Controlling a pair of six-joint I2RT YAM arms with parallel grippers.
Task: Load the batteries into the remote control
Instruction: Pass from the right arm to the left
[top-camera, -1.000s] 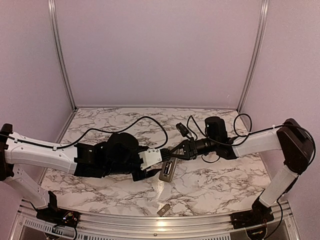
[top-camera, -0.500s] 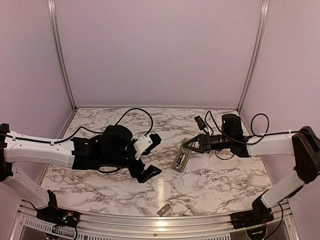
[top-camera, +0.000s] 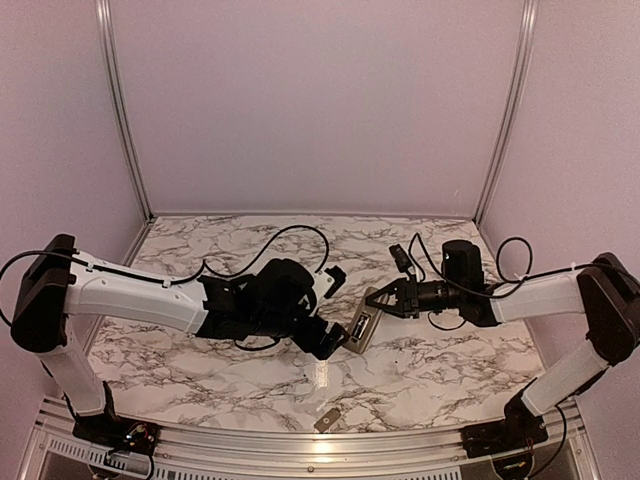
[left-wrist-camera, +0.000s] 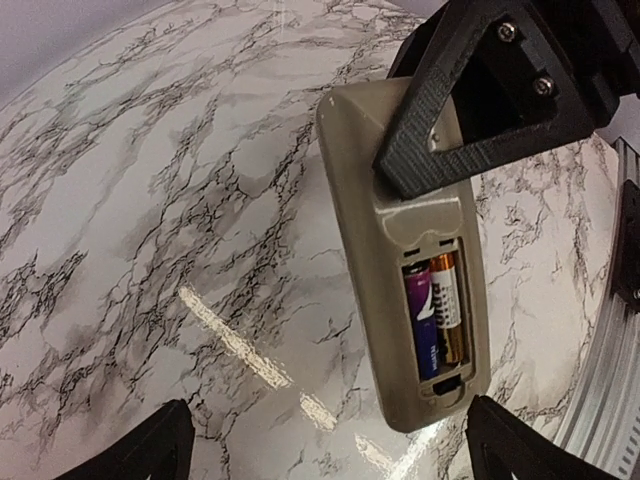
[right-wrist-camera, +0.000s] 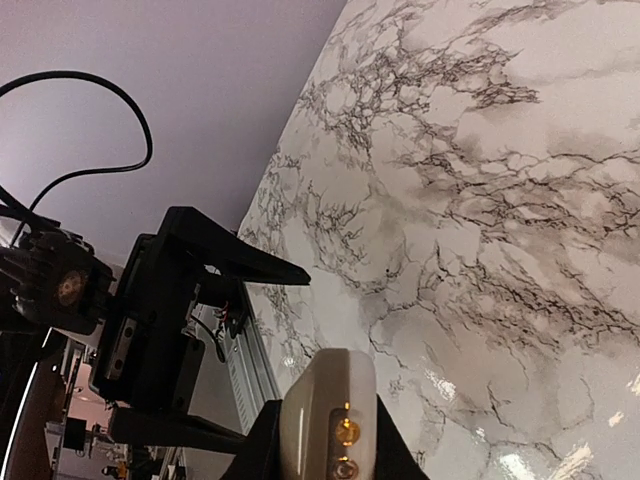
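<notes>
Left wrist: right claw (left-wrist-camera: 405, 165) clamps the remote control (left-wrist-camera: 365, 230), upper right; its batteries (left-wrist-camera: 433, 315) lie just above my wide-apart left claw (left-wrist-camera: 330, 452).

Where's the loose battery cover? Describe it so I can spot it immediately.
Look at the marble table, at its near edge midway between the two arm bases, just before the metal rail. The cover is the small flat grey piece lying alone there, far smaller than the beige remote held farther back in the right fingers.

Glossy marble-look table (left-wrist-camera: 150, 200); matt beige plastic remote control (left-wrist-camera: 362, 235); shiny-wrapped batteries (left-wrist-camera: 432, 315).
</notes>
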